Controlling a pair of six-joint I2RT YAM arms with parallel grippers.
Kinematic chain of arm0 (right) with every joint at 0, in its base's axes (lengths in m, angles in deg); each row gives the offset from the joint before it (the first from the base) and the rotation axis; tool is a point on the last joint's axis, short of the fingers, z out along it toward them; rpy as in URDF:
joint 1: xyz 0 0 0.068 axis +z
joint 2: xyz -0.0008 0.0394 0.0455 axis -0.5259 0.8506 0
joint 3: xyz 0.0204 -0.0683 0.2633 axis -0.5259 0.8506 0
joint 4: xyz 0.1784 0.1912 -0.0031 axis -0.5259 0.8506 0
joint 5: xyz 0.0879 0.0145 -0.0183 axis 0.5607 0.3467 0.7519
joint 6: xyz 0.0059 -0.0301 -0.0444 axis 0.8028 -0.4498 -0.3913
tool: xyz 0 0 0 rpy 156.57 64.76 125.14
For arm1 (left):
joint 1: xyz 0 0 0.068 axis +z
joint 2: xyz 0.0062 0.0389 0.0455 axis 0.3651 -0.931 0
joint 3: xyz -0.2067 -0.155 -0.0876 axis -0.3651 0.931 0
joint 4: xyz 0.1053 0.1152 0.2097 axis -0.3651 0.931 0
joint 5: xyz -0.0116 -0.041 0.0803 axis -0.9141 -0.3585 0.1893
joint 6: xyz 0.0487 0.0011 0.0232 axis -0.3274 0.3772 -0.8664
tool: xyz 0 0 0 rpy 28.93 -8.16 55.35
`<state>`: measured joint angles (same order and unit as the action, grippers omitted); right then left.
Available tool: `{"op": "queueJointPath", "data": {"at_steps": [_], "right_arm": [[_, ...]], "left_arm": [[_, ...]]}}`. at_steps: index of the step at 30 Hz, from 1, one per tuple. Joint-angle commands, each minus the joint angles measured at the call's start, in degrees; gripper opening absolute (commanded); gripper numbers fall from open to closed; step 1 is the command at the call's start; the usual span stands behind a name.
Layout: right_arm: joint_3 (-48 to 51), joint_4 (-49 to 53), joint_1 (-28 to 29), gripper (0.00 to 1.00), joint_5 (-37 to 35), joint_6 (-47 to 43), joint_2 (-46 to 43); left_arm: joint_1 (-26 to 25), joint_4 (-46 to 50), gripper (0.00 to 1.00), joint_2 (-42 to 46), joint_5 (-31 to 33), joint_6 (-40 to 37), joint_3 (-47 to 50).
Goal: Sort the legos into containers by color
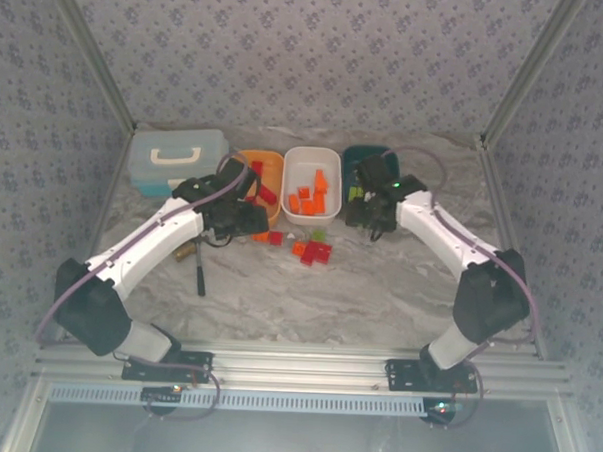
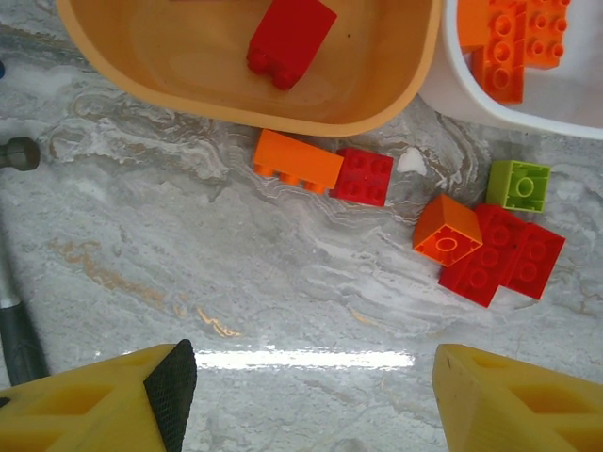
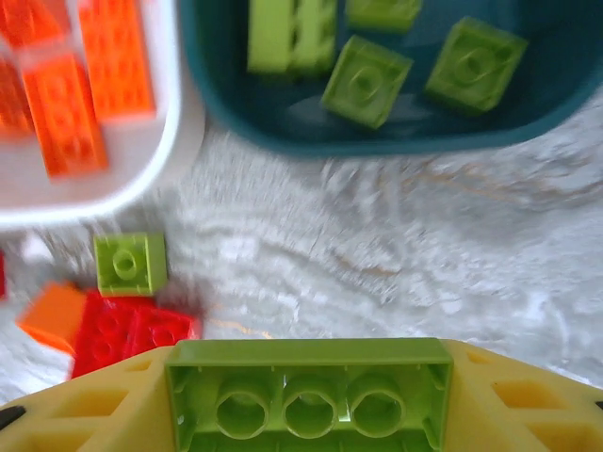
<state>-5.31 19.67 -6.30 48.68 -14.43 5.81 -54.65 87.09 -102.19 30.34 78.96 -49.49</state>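
Note:
My right gripper (image 3: 309,405) is shut on a long lime green lego (image 3: 309,356), held just in front of the dark teal tray (image 3: 396,141), which holds several green legos (image 3: 366,80). That gripper (image 1: 374,221) hovers at the teal tray (image 1: 357,156). The left gripper (image 2: 311,386) is open with nothing in it above bare table, near the orange tray (image 2: 170,56) with a red lego (image 2: 287,38) inside. Loose on the table lie an orange lego (image 2: 297,160), a red one (image 2: 365,176), a lime one (image 2: 519,185) and a red and orange cluster (image 2: 490,254). The white tray (image 1: 313,151) holds orange legos (image 1: 309,198).
A light blue lidded case (image 1: 174,158) stands at the back left beside the trays. A thin black tool (image 1: 199,272) lies on the table just right of the left forearm. Patterned walls close in the back and both sides.

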Motion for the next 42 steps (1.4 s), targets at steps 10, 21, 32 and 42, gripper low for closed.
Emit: {"op": "queueJointPath", "data": {"at_steps": [10,21,32,42], "right_arm": [[-27.81,3.55,-12.98,0.60,2.44,41.70,20.36],[-44.49,14.55,-14.57,0.63,0.92,62.63,36.03],[-47.51,23.60,-14.48,0.62,-0.72,73.15,40.71],[-51.29,25.39,-14.39,0.70,0.24,74.74,44.63]], "left_arm": [[-1.60,-2.94,0.69,-4.61,-2.52,-0.40,-5.99],[-1.71,-4.77,0.69,-4.03,-3.87,-2.32,-5.60],[-5.38,-11.27,0.68,-6.26,-8.83,-9.08,-1.18],[-7.97,-10.26,0.70,-16.25,-9.33,-14.67,-1.49]]}}
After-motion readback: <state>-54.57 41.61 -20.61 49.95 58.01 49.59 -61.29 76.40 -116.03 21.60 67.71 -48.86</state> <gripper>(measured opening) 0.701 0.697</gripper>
